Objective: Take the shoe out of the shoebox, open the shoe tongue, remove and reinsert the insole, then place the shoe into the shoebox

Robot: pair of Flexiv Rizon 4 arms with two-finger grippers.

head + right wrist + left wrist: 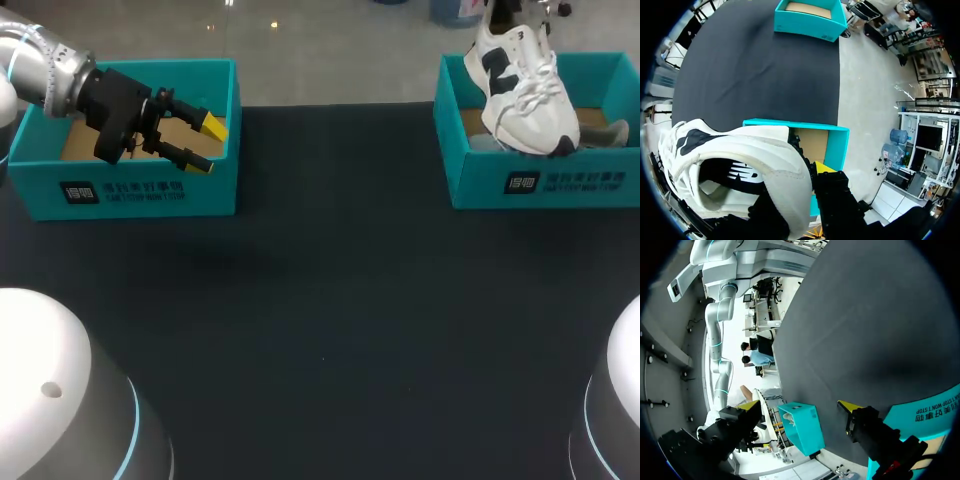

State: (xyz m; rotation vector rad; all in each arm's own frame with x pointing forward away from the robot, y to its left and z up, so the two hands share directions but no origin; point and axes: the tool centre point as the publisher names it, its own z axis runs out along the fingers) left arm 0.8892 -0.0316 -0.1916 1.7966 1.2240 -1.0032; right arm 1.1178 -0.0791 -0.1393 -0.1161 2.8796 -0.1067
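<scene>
The shoe [525,95] is held hanging over the right box [540,185], at about 1 o'clock on the surface [330,300], with its toe dipped just within the walls. It is clamped at the heel collar by the right hand [815,172]. One yellow tip is seen outside the heel, and the other is hidden, presumably inside. This grip is judged to let the shoe be drawn clear of the walls. The long axis is stood steeply, with the heel uppermost, the toe pointed down toward 5 o'clock and the laces turned toward 3 o'clock. The left hand [207,145] is spread wide and empty over the left box [130,190] at 10 o'clock, well apart, probably so the shoe can be met there.
</scene>
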